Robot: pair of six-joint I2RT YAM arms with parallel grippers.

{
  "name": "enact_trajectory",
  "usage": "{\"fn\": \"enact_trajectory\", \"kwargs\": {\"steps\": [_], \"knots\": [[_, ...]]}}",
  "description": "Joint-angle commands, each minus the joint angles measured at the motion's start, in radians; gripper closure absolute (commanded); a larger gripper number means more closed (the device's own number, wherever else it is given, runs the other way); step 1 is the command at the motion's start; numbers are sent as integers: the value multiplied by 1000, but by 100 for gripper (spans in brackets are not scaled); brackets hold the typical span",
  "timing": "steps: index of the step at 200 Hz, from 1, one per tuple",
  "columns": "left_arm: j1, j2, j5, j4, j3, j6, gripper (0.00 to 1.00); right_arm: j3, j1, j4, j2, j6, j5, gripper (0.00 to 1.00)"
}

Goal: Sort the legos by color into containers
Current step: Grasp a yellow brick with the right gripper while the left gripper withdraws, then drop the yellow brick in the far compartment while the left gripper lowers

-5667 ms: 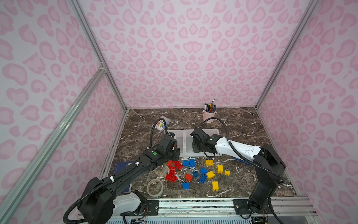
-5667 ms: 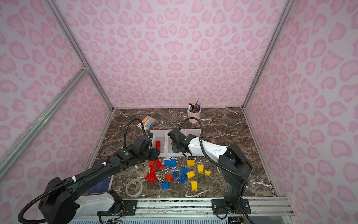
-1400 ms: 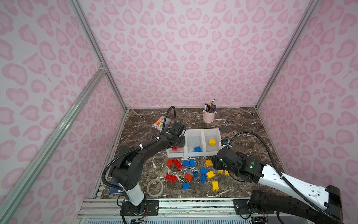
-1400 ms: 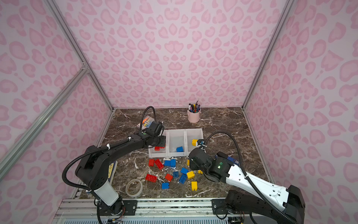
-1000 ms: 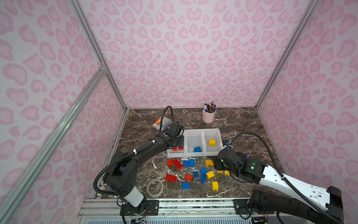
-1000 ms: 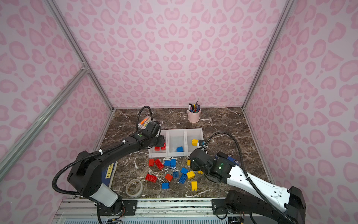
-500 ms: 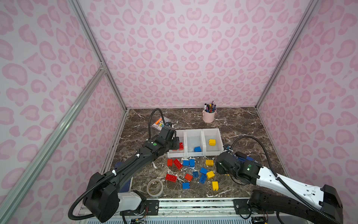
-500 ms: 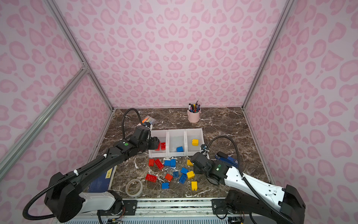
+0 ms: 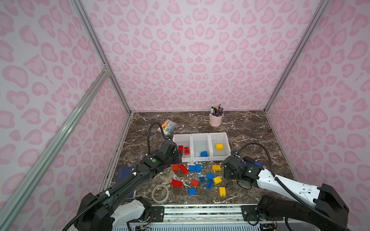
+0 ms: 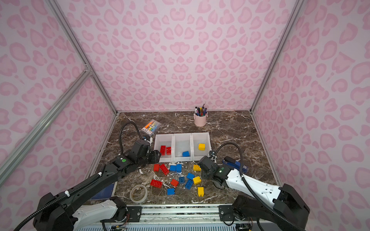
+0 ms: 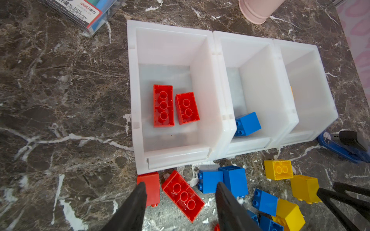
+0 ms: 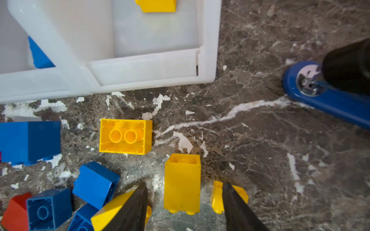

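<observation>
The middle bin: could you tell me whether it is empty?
Not empty: one blue brick lies inside the middle bin, near its front.

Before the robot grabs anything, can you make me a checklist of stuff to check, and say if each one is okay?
1. The right gripper is open around a yellow brick: ok.
2. Room for its fingers: not ok, a small yellow brick sits right by one finger.
3. The left gripper is open over the long red brick: ok.
4. Colours unmixed in the bins: ok. Two red bricks, one blue brick and one yellow one each lie in their own bin.
5. The stapler is clear of the right gripper: ok.
</observation>
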State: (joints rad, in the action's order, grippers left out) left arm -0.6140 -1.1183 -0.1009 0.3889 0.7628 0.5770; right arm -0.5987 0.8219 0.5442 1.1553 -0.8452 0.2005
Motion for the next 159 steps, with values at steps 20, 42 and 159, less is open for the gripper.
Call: {"fn": "enact_trajectory", "kwargs": {"steps": [20,42,159], "knots": [[-32,17,2,-30,-8,29,42,-21,-10,-24,108,8,-33,47],[-48,17,-2,-25,-10,35,42,-24,-11,-37,142,6,-26,54],[-81,21,-27,-25,-14,55,41,-20,-10,-25,102,9,-20,70]]}}
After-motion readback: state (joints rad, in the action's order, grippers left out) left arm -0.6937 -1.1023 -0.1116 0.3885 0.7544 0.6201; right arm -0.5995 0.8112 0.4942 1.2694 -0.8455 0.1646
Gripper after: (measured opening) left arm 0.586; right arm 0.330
